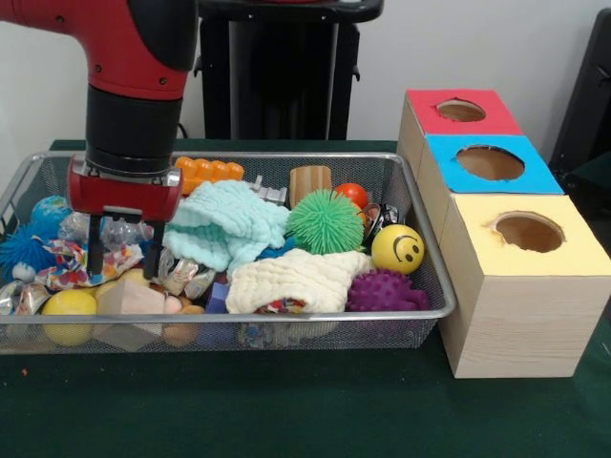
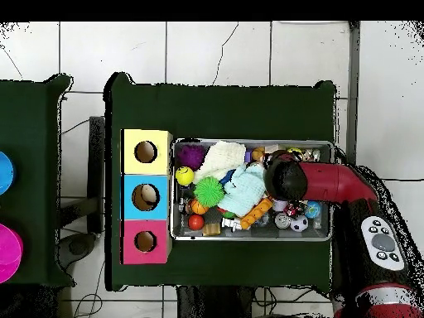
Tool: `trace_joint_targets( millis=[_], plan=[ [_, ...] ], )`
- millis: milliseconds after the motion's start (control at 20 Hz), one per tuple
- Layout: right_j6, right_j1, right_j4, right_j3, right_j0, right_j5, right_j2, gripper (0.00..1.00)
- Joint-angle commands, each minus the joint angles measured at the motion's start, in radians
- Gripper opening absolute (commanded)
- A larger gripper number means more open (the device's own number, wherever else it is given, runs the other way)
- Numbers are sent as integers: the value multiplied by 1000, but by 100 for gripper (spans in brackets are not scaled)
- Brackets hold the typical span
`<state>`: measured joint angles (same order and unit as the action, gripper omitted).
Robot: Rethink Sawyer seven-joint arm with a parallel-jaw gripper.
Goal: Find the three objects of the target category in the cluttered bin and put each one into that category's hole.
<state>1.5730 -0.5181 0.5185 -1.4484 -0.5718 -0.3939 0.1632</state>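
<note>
The bin (image 1: 434,250) is a silver wire-mesh basket full of clutter; it also shows in the overhead view (image 2: 252,237). My gripper (image 1: 124,262) is open, lowered into the bin's left part. Its fingers (image 1: 95,250) stand on either side of some clear crinkly clutter. One printed white wad (image 1: 67,264) lies just left of the fingers, touching or nearly touching the left one. Another printed patch (image 1: 284,305) peeks out under the cream cloth. The yellow-topped box's hole (image 1: 528,232) is right of the bin, also seen from overhead (image 2: 146,151). Overhead, the arm's wrist (image 2: 286,179) hides the gripper.
The blue-topped box (image 1: 490,162) and red-topped box (image 1: 461,111) stand behind the yellow one. In the bin lie a mint cloth (image 1: 224,221), a cream cloth (image 1: 296,277), green (image 1: 326,221) and purple (image 1: 384,289) spiky balls, and a smiley ball (image 1: 397,249).
</note>
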Motion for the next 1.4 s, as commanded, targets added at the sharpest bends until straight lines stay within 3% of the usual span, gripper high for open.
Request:
trace_joint_targets(
  millis=[50,250,500,900,1100,1350,1400],
  plan=[
    [99,40,38,24,3,38,-45,100],
    [118,33,26,16,23,13,-85,100],
    [173,118,-7,43,57,-80,-169,100],
    [136,257,-73,101,45,-197,-187,100],
    [122,311,-87,127,44,-200,-197,100],
    [111,336,-62,133,62,-121,-219,100],
    [117,335,-57,130,69,-93,-228,0]
  ],
)
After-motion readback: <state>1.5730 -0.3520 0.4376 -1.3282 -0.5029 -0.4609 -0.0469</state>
